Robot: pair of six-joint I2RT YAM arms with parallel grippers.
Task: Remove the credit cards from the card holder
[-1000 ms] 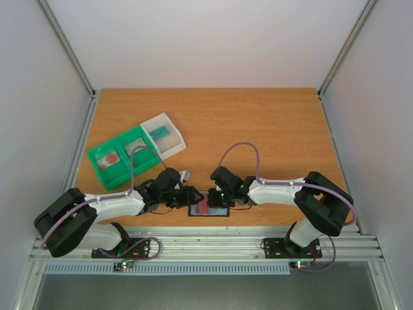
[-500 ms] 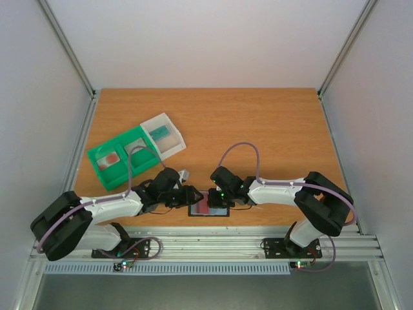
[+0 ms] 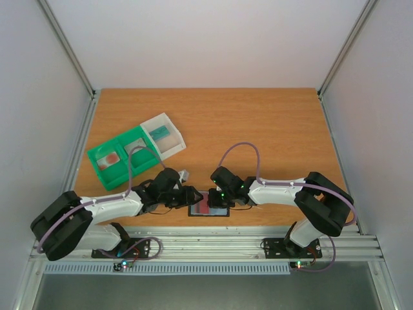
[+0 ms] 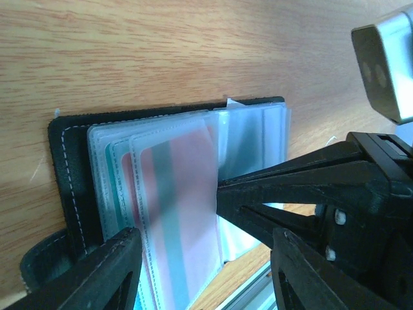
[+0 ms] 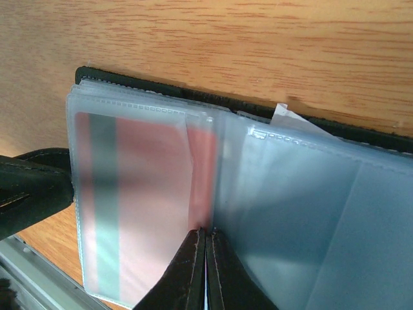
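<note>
Over the last second, the left elbow has swung slightly outward while the gripper has stayed by the card holder (image 3: 208,203), which lies open at the table's (image 3: 271,129) near edge. The left gripper (image 4: 203,255) stands part open, jaws either side of the sleeved red-pink card (image 4: 177,213), holding nothing. The right gripper (image 5: 205,240) is closed, tips pinning the clear sleeves (image 5: 290,206) at the fold. Looks like the pull is set up but not begun.

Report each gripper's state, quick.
Left gripper: open, jaws astride the sleeves of the card holder.
Right gripper: shut, pressed on the sleeves; whether it pinches one cannot be told.
</note>
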